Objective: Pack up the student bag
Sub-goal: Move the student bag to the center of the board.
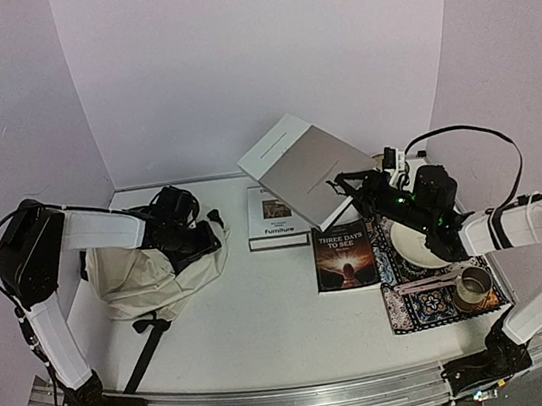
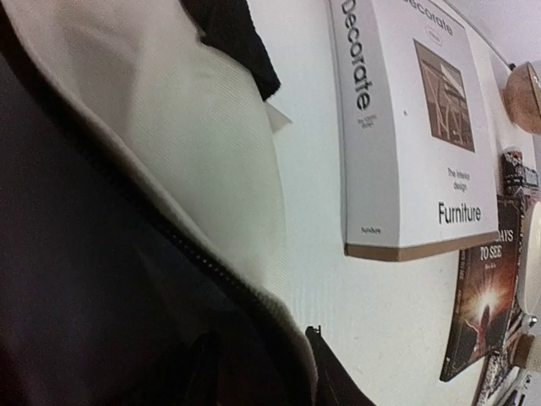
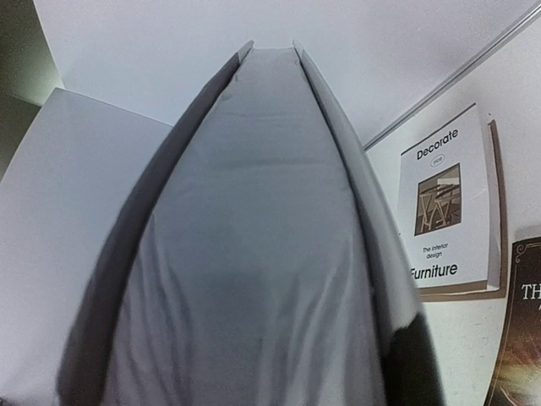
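The cream student bag (image 1: 144, 271) lies slumped at the table's left, its black strap (image 1: 148, 349) trailing toward the near edge. My left gripper (image 1: 192, 232) is at the bag's right-hand opening. In the left wrist view the zipped rim (image 2: 254, 279) runs between the two fingers, one inside the dark interior and one finger (image 2: 342, 381) outside against the fabric. My right gripper (image 1: 352, 190) is shut on the corner of a large grey book (image 1: 298, 167) and holds it tilted above the table. That book's page edges fill the middle of the right wrist view and hide the fingers.
A white "Decorate Furniture" book (image 1: 271, 218) lies flat mid-table, with a dark "Three Days to See" book (image 1: 346, 256) to its right. A patterned mat (image 1: 407, 305) at the right carries a white plate (image 1: 414, 243) and a metal cup (image 1: 475, 285).
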Robot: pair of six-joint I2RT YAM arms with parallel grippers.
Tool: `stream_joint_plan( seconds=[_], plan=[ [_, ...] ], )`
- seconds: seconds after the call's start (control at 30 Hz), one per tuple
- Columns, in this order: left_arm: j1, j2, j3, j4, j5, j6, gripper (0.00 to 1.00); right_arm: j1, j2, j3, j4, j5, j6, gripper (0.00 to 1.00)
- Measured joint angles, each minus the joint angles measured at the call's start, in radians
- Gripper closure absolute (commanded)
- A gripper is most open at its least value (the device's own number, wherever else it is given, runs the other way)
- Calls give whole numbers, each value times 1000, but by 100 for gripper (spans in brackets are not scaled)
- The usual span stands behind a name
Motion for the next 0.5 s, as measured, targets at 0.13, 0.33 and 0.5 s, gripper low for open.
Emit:
stream_joint_plan(
  seconds=[0.13,0.33,0.5],
  plan=[
    [-49,-28,-41,-6,65,30,76,0,-11,-2,-28,-1,-13,69],
    [-232,-162,-141,-69,137,68,62,0,-27,2,-90,-24,-27,69],
    [-382,-306,-220,-142,186,59,42,0,-40,28,-192,-67,-43,69]
  ],
)
